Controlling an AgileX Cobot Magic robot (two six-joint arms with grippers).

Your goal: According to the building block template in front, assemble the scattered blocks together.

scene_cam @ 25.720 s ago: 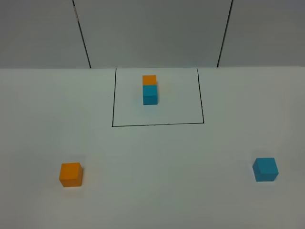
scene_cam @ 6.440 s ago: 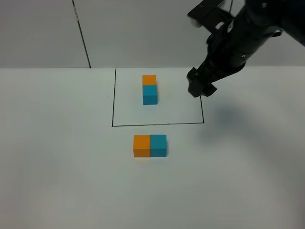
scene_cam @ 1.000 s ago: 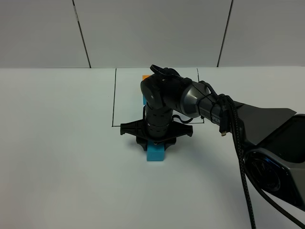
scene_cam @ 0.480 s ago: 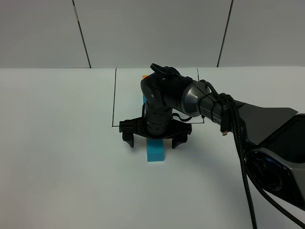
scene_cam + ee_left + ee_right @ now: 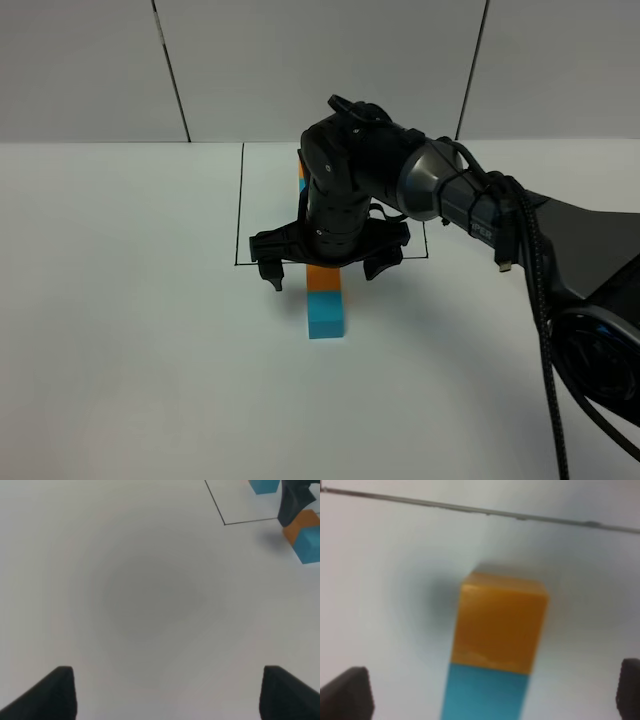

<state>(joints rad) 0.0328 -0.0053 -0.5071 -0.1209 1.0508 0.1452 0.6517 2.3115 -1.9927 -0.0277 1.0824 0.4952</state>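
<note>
Now, starting at the left of the high view, the white table (image 5: 120,330) is bare on that side, and the left gripper (image 5: 165,692) shows only in its own wrist view: two dark fingertips (image 5: 62,690) parted wide over plain tabletop, holding nothing. Further along, a thin black outline (image 5: 238,215) marks a rectangle on the table. Just in front of its near edge lie the scattered blocks, joined in a line running away from the camera: the orange block (image 5: 323,277) behind, touching the cyan-blue block (image 5: 326,315) in front. The right gripper (image 5: 322,268) hangs above the orange block with its fingers spread well apart, one on each side and neither touching it, so the block is released. The right wrist view confirms this, showing the orange block (image 5: 500,622) and the cyan-blue block (image 5: 485,697) flush together between two distant dark fingertips (image 5: 347,695). Behind the gripper, inside the outline, the building block template (image 5: 300,172) is mostly hidden by the arm; only an edge of orange and blue peeks out. The right arm (image 5: 520,225) stretches off to the right
</note>
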